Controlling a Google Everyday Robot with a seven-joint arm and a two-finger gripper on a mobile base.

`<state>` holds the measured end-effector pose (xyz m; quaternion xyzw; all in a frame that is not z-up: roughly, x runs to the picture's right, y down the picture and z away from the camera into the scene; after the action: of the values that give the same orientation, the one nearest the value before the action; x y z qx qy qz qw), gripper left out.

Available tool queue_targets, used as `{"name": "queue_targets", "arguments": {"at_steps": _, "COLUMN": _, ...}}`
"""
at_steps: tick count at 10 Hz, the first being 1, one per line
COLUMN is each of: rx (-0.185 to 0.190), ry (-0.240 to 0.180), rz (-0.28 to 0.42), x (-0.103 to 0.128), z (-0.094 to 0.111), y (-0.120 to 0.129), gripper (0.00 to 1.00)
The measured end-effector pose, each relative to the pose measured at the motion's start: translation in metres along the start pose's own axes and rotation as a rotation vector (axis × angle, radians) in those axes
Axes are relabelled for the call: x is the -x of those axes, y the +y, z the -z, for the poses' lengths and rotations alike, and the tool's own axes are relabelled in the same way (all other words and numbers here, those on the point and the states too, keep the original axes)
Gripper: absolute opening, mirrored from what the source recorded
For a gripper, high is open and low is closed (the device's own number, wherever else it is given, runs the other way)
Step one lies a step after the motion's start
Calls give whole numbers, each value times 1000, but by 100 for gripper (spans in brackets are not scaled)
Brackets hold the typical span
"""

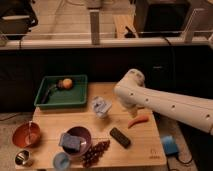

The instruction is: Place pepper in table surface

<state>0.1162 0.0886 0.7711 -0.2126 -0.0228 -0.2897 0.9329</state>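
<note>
- Camera view: the pepper (pixel 138 121) is seen lying on the table surface (pixel 146 151), just beside the gripper (pixel 131 112)
- The gripper is tucked under the white arm (pixel 170 102), jaws spread wide, nothing gripped

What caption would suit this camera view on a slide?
Orange pepper lies on the table surface, the gripper open just above it, under the white arm.

Arm (pixel 167 103): white, reaching in from the right, rounded joint at its end.
Gripper (pixel 131 109): hangs under that joint, pointing down, jaws apart.
</note>
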Motion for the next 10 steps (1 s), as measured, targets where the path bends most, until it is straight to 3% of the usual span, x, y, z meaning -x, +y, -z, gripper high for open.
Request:
{"name": "queue_targets", "arguments": {"at_steps": 3, "rx": -10, "ry": -11, "rz": 19, "x": 4, "z": -4, "y": -5, "gripper": 80}}
{"name": "queue_targets", "arguments": {"at_steps": 5, "rx": 27, "ry": -37, "rz": 1, "x": 2, "z": -16, "y": 1, "gripper": 80}}
{"name": "queue_targets", "arguments": {"at_steps": 10, "rx": 137, "ry": -178, "rz": -54, "x": 8, "z": -111, "y": 42, "gripper": 80}}
